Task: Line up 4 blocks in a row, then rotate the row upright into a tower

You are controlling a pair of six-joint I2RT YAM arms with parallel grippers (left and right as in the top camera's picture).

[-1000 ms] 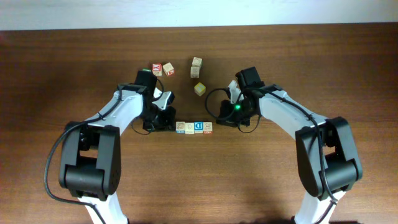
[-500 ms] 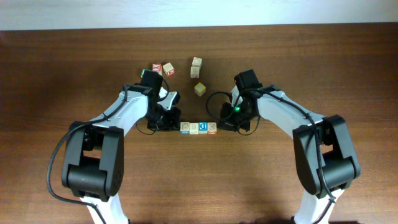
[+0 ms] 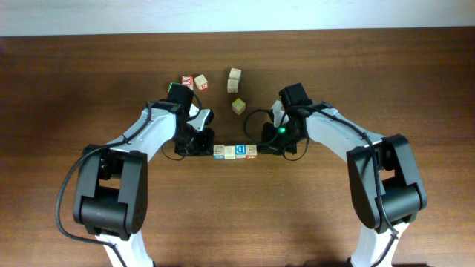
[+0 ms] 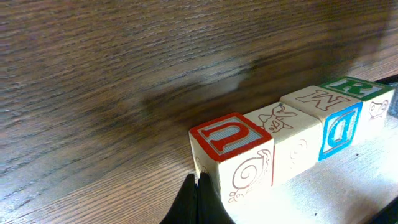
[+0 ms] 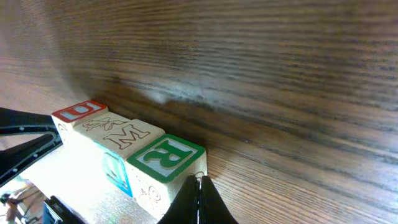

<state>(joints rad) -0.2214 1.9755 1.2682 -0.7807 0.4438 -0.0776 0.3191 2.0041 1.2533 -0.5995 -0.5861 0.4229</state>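
Wooden letter blocks [image 4: 292,140], red to green, touch in a row; left end effector [image 4: 197,198] and right end effector [image 5: 200,198] clenched

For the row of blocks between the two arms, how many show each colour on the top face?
Blue top, the D block: 1
Pale top: 3
Total: 4
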